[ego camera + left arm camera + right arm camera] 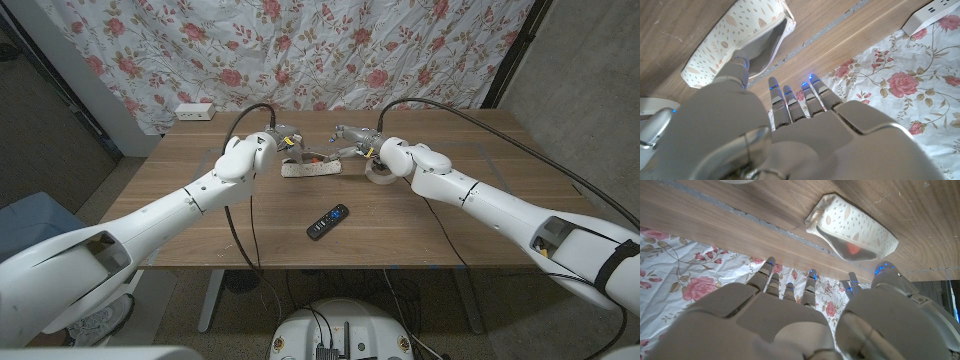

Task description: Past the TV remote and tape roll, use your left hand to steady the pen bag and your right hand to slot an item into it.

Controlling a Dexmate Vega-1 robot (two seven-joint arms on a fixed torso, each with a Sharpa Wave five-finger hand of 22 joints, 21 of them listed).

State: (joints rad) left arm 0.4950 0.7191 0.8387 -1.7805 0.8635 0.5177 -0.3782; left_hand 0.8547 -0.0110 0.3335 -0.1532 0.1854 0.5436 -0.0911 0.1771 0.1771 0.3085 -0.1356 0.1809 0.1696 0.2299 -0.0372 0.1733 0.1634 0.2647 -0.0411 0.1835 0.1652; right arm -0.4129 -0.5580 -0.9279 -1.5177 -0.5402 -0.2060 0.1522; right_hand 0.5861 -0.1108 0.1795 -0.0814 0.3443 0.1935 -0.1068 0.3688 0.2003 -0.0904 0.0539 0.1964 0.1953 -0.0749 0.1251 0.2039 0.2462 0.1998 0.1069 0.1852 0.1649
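The white patterned pen bag (310, 166) lies on the wooden table (420, 225) past the black TV remote (328, 221), its mouth open (735, 42). An orange item (853, 249) shows inside it. My left hand (283, 140) stands at the bag's left end, fingers (796, 102) stretched out, its thumb (739, 66) at the rim of the opening. At the bag's right end hovers my right hand (357, 139), its fingers (790, 282) spread with nothing in them. The white tape roll (378, 173) sits by my right wrist, partly hidden.
A white power strip (195, 112) lies at the table's far left edge (935, 15). A floral curtain (300, 50) hangs behind the table. The remote lies alone in the table's middle, with bare wood around it.
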